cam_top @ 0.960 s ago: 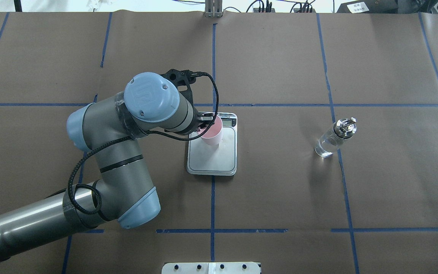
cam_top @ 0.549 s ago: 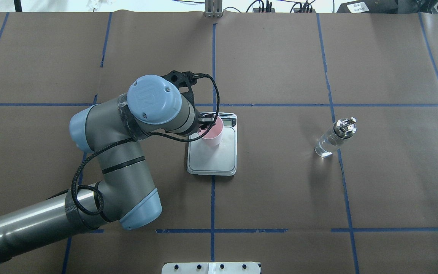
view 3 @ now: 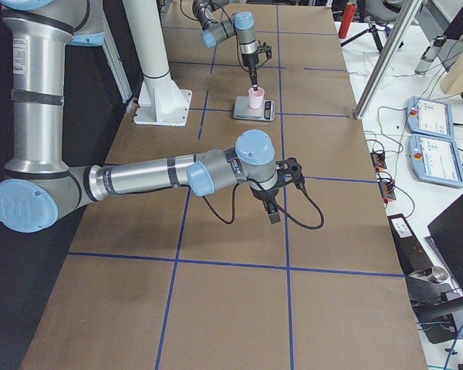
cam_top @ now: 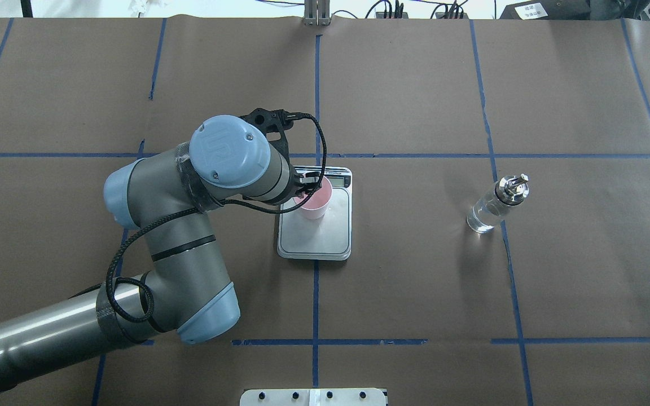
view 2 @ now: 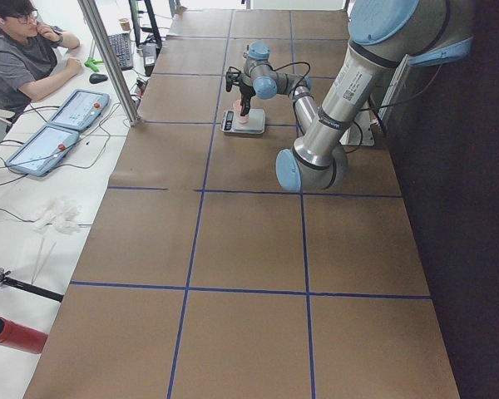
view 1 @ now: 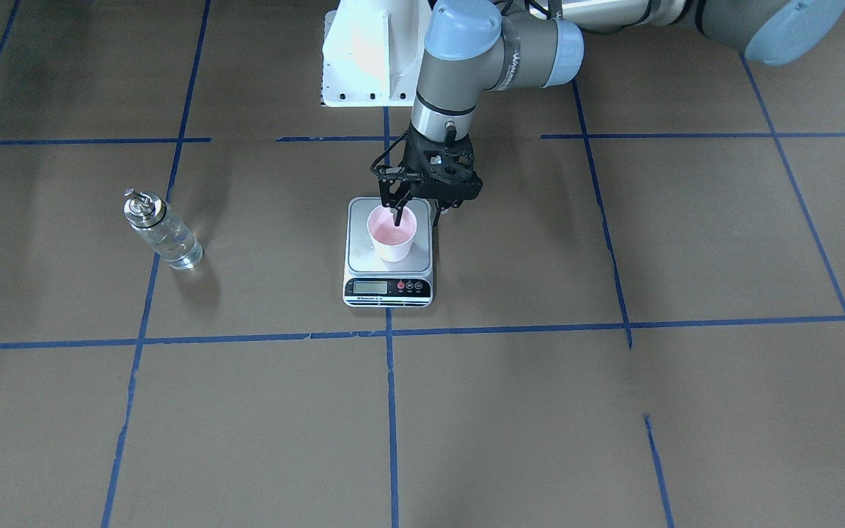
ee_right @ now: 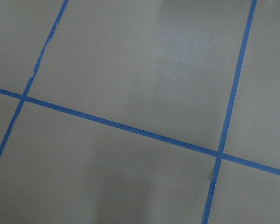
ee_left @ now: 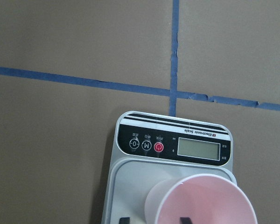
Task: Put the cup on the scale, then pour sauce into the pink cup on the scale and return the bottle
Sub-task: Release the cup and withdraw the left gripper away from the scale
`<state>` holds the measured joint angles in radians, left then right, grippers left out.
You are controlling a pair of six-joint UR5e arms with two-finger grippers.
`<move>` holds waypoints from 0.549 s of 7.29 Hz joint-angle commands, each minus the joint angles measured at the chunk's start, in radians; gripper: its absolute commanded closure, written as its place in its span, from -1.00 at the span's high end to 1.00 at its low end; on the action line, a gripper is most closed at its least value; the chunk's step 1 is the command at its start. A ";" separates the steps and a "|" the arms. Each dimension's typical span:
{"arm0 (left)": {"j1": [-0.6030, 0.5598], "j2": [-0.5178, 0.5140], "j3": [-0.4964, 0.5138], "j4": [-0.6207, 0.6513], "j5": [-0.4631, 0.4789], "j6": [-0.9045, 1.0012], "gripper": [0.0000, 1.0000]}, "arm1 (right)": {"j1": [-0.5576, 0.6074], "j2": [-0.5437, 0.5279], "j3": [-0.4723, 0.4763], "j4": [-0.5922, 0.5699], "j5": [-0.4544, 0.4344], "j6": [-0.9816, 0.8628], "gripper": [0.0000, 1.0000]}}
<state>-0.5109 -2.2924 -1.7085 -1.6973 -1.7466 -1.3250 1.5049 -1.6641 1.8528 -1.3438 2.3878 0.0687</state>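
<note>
On the overhead view's left, the robot's left arm reaches to mid-table, where its left gripper (view 1: pixel 415 211) stands over the cup (cam_top: pixel 316 202). The claw is parted to a modest gap, one of its fingertips (ee_left: pixel 184 218) inside the pink bowl and the other outside, with the cup's wall loose between them rather than pinched. The cup stands upright on the scale (cam_top: pixel 316 239), toward the display end of the silver platform, so the step in hand looks to be the let-go. It is probably best done by rising straight up until the inner finger clears the rim, since a sideways drift could snag so light a cup and tip it or drag it off the platform. The cup appears empty, its inside bare pink, and no digits can be read on the scale's display. Well to the right, apart from the scale and beside a blue tape line, the bottle (cam_top: pixel 490 210) stands upright with its silver pourer on. The clear sauce (cam_top: pixel 482 219) shows through the glass, though its level is hard to read. The right gripper (view 3: pixel 276 210) hangs low over bare table away from the task's things, and whether its claw is wide or closed cannot be told.
</note>
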 commanded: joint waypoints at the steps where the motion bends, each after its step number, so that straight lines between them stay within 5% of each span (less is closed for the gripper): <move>1: -0.020 0.081 -0.160 0.084 -0.005 0.170 1.00 | 0.000 0.001 0.003 0.000 0.004 0.003 1.00; 2: -0.093 0.161 -0.253 0.135 -0.010 0.317 1.00 | 0.000 0.001 0.014 0.002 0.046 0.014 1.00; 4: -0.341 0.333 -0.299 0.136 -0.170 0.689 1.00 | -0.026 0.004 0.089 0.099 0.093 0.244 1.00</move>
<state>-0.7052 -2.0572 -1.9767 -1.5702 -1.8266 -0.8620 1.4968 -1.6614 1.8924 -1.3046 2.4567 0.1758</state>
